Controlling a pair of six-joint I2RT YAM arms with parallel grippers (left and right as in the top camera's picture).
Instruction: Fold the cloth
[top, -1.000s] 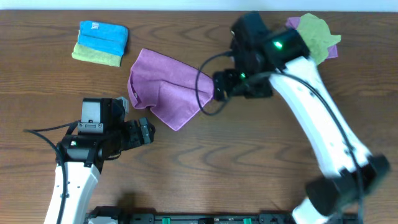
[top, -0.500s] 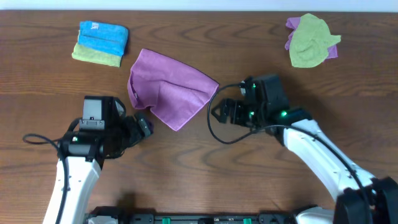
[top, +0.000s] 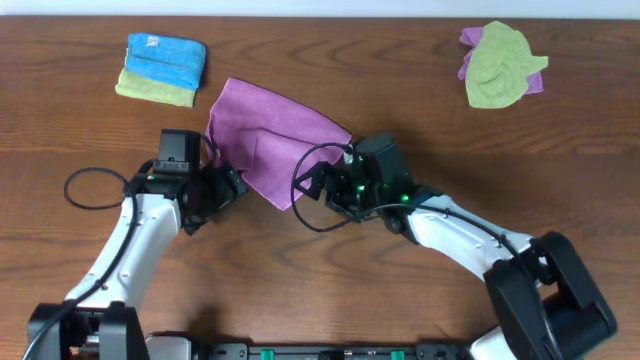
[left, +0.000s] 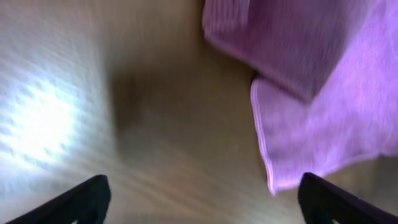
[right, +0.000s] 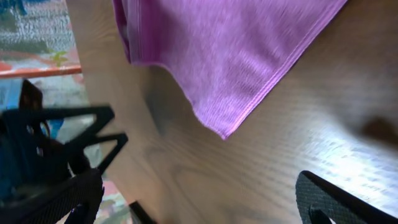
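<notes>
left gripper (top: 228, 190), right gripper (top: 306, 184) | moved in | flanking cloth (top: 275, 135) corner

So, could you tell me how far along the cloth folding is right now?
Done: the purple cloth has one flap doubled over, loosely, edges not aligned. In hand: nothing gripped; the left fingers and right fingers hover open either side of its near corner. Left: grasp it and finish the fold.
</notes>
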